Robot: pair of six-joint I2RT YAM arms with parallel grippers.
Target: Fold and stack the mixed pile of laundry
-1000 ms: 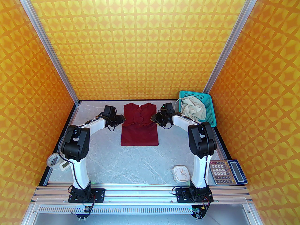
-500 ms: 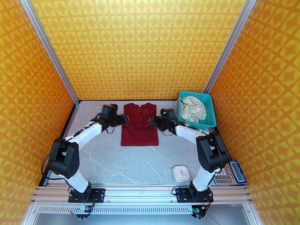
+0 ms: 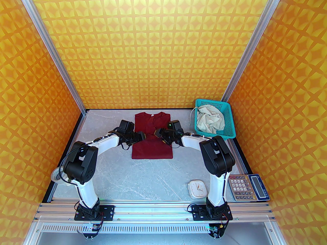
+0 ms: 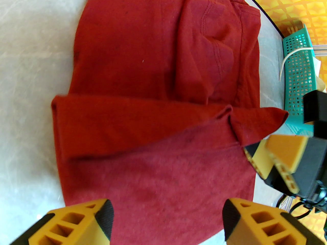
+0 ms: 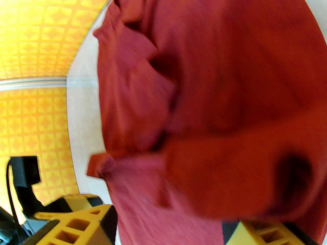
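- The shirt lay mid-table, far half rumpled; the shorts sat bunched in the basket.
- Left gripper hung wide open over the shirt, empty.
- Right gripper was spread too, with blurred cloth between its fingers, seemingly ungripped.
- Best would be to pinch both ends of the fold ridge evenly and lift together.

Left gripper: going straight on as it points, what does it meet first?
Probably the maroon shirt: the open left gripper aims at its folded-over fabric, though depth is unclear.
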